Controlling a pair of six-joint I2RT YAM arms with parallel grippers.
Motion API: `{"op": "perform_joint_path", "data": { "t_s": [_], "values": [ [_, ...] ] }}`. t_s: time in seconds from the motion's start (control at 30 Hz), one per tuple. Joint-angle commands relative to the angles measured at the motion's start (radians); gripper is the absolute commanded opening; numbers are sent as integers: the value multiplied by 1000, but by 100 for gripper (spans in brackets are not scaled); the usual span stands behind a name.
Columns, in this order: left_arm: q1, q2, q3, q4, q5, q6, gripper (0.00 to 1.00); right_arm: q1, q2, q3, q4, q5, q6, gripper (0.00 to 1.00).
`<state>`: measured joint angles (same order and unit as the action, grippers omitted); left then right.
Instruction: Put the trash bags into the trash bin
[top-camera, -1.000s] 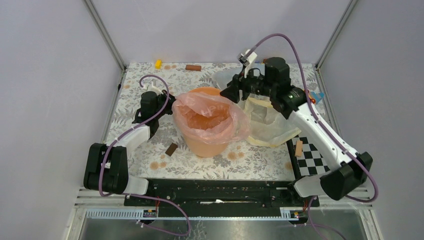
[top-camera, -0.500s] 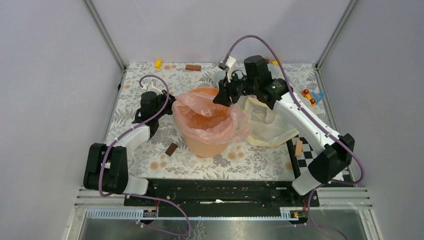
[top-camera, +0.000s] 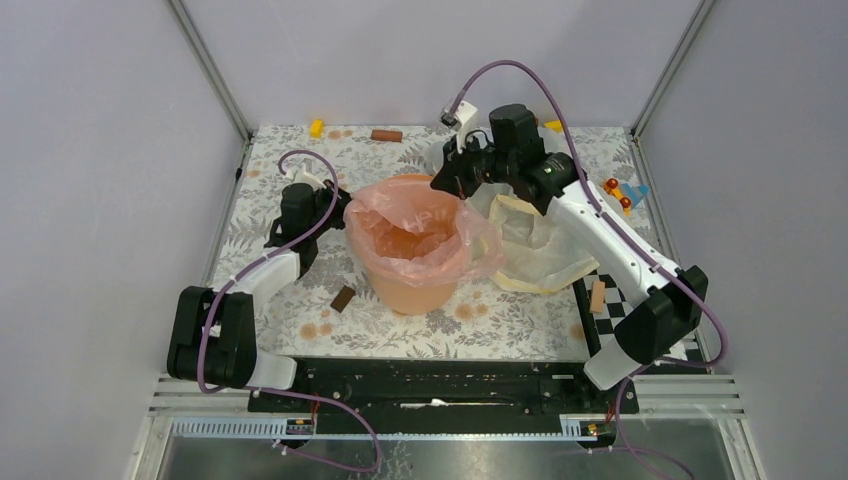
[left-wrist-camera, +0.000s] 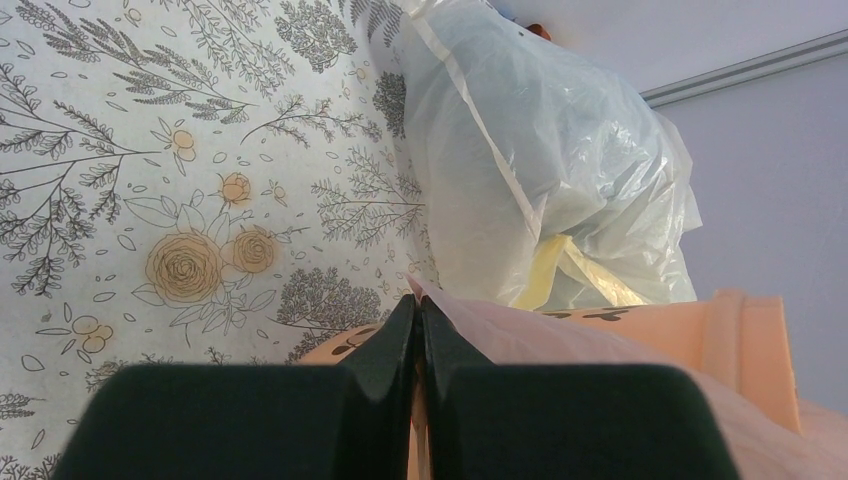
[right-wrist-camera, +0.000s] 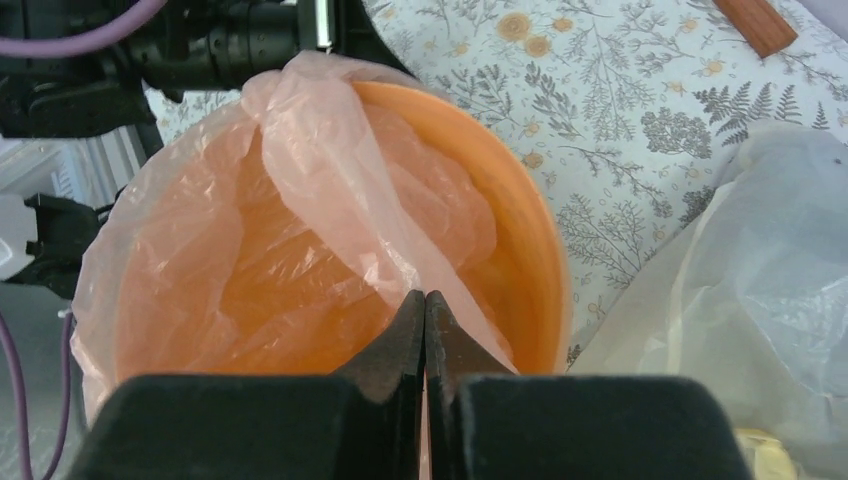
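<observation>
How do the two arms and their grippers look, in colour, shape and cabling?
Both arms are alike: the left arm and the right arm have white tapered links between bulky black joint housings. A purple cable loops along each to the wrist. The left gripper and right gripper have matte black, blocky fingers that narrow to thin tips. No markings or sleeves show.

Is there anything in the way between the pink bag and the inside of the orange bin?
Nothing visible. The pink bag already hangs into the open bin, with the left end effector and the right end effector each shut on its edge. The pale yellow bag lies beside the bin, outside its mouth.
</observation>
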<state>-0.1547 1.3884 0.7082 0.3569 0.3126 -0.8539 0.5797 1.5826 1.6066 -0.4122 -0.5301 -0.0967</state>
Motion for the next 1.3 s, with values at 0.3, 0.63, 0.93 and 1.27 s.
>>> {"op": "perform_joint_path", "data": {
  "t_s": [0.3, 0.63, 0.93, 1.27],
  "values": [
    [-5, 29, -44, 94, -23, 18, 4, -126, 182, 165, 45, 80, 173, 0],
    [-16, 76, -91, 125, -31, 41, 0, -137, 290, 153, -34, 88, 156, 0],
    [-17, 82, -104, 119, -37, 64, 0, -147, 264, 202, -97, 227, 185, 12],
    [-17, -12, -116, 75, -82, 77, 0, -149, -73, 18, -33, 363, 262, 69]
  ]
}}
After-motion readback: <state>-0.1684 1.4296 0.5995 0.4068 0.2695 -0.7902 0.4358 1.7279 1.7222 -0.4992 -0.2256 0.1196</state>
